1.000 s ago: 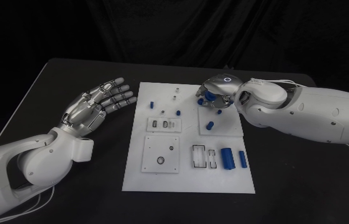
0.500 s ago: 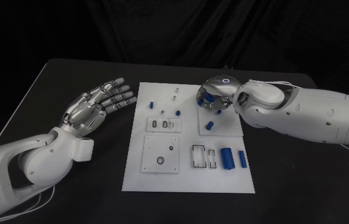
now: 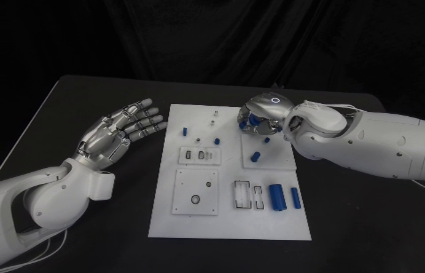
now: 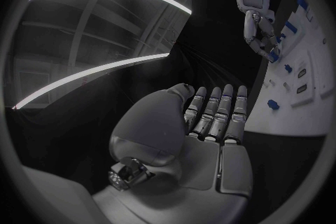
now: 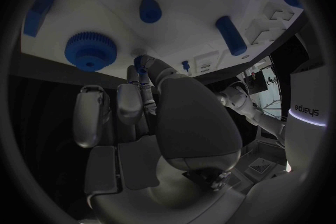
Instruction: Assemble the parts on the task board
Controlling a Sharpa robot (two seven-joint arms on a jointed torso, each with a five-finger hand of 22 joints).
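1. Hovering my right hand [image 3: 263,114] over the far right corner of the task board [image 3: 228,224], palm down, fingers curled in together.
2. From the right wrist view, something small and blue sits at my fingertips [image 5: 142,61]; I cannot tell whether it is pinched or merely touched.
3. Blue gear [image 5: 91,51] lies flat on the board just beside those fingertips, axis upright, teeth round the rim.
4. Two short blue pegs [image 5: 150,9] lie farther out beyond the gear; a longer one [image 5: 231,35] lies slantwise off to the side.
5. Left hand [image 3: 120,131] hovers off the board's left edge, palm up, fingers spread, holding nothing, well apart from the gear.
6. Judgement: right hand is the nearer; the small blue piece is its likely next concern.
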